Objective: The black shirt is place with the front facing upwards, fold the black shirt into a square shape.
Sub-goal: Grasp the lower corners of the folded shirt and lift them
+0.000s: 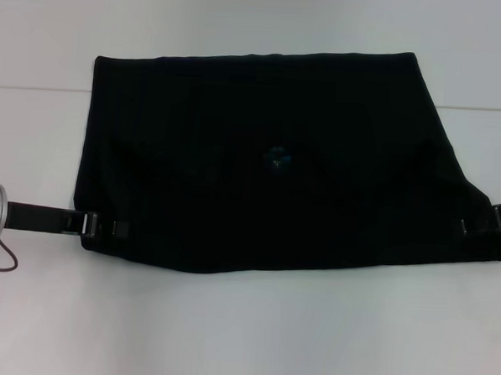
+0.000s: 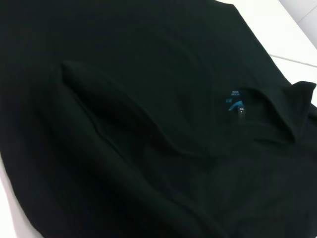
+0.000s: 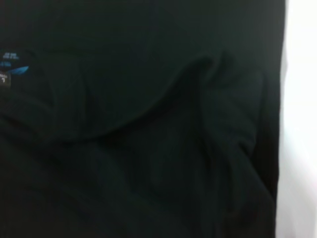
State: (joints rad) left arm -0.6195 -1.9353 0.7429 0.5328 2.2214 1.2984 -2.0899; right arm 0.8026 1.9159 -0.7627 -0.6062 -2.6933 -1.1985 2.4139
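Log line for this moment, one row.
black shirt: partly folded, label up | left gripper: at near-left edge | right gripper: at near-right edge

Large plain black cloth shirt [image 1: 268, 163]: front lettering not visible in any view; both wrist views cut the garment off at their edges. Small blue neck label [image 2: 235, 101]: print too small to read; cut by the frame edge in the right wrist view. Left black gripper [image 1: 97, 226] and right black gripper [image 1: 484, 225]: fingertips merge with dark cloth, finger position indeterminate.
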